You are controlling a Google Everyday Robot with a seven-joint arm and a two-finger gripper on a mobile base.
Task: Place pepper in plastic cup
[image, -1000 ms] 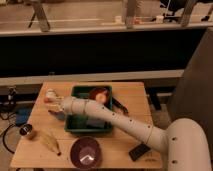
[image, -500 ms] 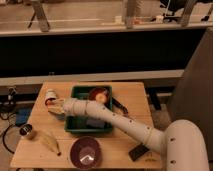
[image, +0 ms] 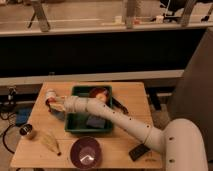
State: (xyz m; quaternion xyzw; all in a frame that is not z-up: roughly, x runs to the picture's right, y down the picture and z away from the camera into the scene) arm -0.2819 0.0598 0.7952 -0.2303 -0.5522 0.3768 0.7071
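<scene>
**Claw at far-left of tray, pepper step underway**

Your claw (image: pixel 54 104) sits left of the green tray (image: pixel 90 125), over the desk (image: pixel 125 150). An orange-red bit there looks like the pepper (image: pixel 49 102); grip state: cannot tell. Plastic cup not clearly visible. Next, locate the cup, align above it.

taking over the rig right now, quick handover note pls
Gripper: stretched out over the table's far left side, left of the green tray. Something reddish shows at its tip, possibly the pepper; I cannot confirm a grasp.
Plastic cup: not visible by itself; it may be hidden under the gripper.
Also there: purple bowl at the front edge, pale yellow piece front left, small dark jar at the left edge.
Done: arm reached the left side. Left: confirm the pepper lands in the cup.
</scene>
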